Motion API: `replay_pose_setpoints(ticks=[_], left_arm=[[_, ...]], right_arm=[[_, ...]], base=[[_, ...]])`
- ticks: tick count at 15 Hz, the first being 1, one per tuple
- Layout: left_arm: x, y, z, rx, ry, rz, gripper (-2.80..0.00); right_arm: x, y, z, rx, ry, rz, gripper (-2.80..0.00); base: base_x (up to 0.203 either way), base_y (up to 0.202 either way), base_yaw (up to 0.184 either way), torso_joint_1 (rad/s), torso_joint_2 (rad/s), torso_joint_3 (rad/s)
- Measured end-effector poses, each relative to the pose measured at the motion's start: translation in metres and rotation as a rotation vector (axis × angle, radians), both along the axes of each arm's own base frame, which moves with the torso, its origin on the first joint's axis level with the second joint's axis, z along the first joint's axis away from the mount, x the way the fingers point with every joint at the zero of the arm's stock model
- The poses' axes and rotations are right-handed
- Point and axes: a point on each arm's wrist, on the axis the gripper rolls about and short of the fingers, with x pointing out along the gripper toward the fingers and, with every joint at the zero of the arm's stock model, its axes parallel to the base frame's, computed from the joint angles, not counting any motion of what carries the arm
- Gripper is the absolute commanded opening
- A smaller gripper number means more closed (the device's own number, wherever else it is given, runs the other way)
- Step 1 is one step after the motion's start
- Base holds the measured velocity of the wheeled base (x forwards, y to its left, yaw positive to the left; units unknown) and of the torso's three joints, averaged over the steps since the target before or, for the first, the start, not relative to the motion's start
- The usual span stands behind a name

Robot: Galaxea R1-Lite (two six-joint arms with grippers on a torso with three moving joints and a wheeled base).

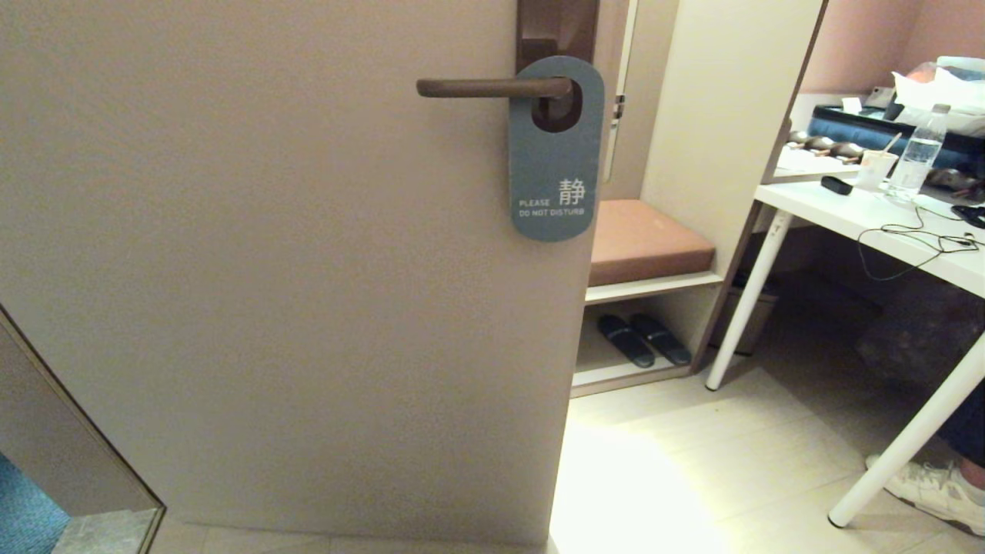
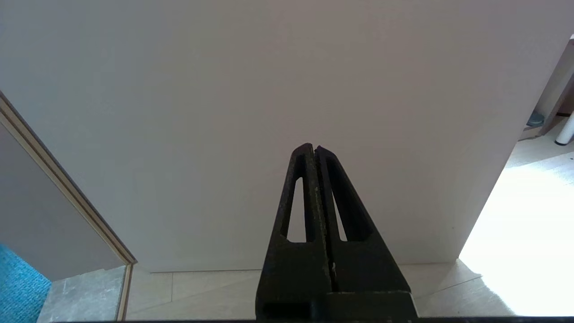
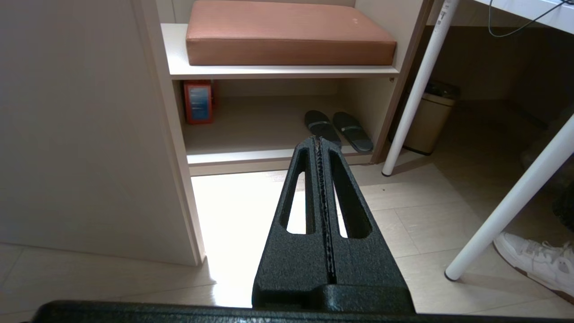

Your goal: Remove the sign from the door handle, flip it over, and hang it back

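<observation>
The left gripper [image 2: 314, 150], a black textured wedge, has its jaws pressed together on nothing, low before the plain beige door [image 1: 269, 269]. On that door the slim dark bronze-brown lever door handle [image 1: 492, 88] juts leftward from its tall dark brown backplate [image 1: 555, 31]. The flat slate-blue rounded-oblong card sign [image 1: 554, 165] hangs on the lever by its round hole, against the backplate, blue face outward, with a white Chinese character and "PLEASE DO NOT DISTURB" near its lower end. To the right, the right gripper [image 3: 319, 142] has its jaws also closed and empty, low over pale floor tiles, pointing at dark slippers [image 3: 338, 130] under a terracotta cushioned bench [image 3: 287, 33]. A white counter [image 1: 862, 211] carries a clear plastic water bottle [image 1: 917, 154].
</observation>
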Motion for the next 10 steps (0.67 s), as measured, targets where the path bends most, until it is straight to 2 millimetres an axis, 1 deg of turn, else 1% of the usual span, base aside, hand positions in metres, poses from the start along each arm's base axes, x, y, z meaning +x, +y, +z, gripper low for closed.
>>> replay_pose_setpoints(ticks=[10], left_arm=[[0.0, 0.0, 0.0, 0.0, 0.0, 0.001, -2.8]], right_arm=[[0.0, -0.0004, 0.0, 0.007, 0.0, -0.017, -2.8]], base=[[0.0, 0.0, 0.0, 0.0, 0.0, 0.0]])
